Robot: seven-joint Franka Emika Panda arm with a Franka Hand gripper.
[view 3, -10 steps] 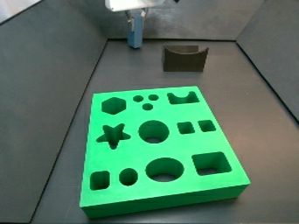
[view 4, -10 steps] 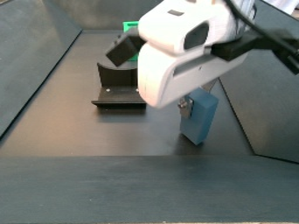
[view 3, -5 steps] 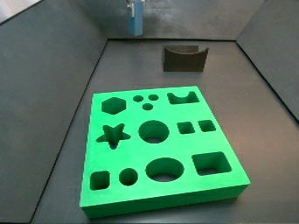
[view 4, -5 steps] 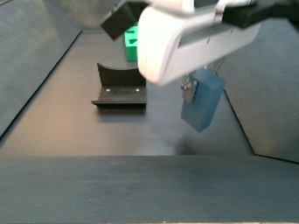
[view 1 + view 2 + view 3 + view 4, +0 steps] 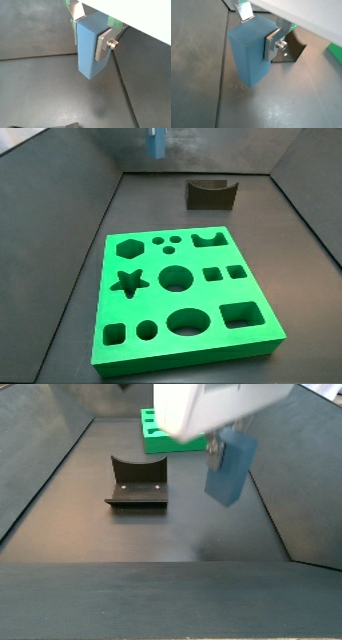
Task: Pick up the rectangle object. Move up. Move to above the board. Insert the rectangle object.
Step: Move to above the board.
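Dark grey floor (image 5: 134,534) with sloped grey walls, nothing lying directly under the gripper (image 5: 92,31). Gripper is clamped on the rectangle object (image 5: 91,47): silver fingers (image 5: 272,44) press its two opposite faces in both wrist views, block hanging upright with its lower end clear of the floor and open air all round it. In a side view the light-blue block (image 5: 230,468) hangs slightly tilted, off the floor, close to the right wall, so less room on that side than toward the middle. Near the gripper, toward the middle of the floor, the fixture (image 5: 135,484) stands apart from the block. Beyond that, the board (image 5: 168,432) lies flat, well apart from the gripper, holes facing up and unobstructed (image 5: 181,293). In a side view only the block's lower end (image 5: 155,143) shows at the top edge. Versus half a second back: block sits higher in both side views; board and fixture unchanged.
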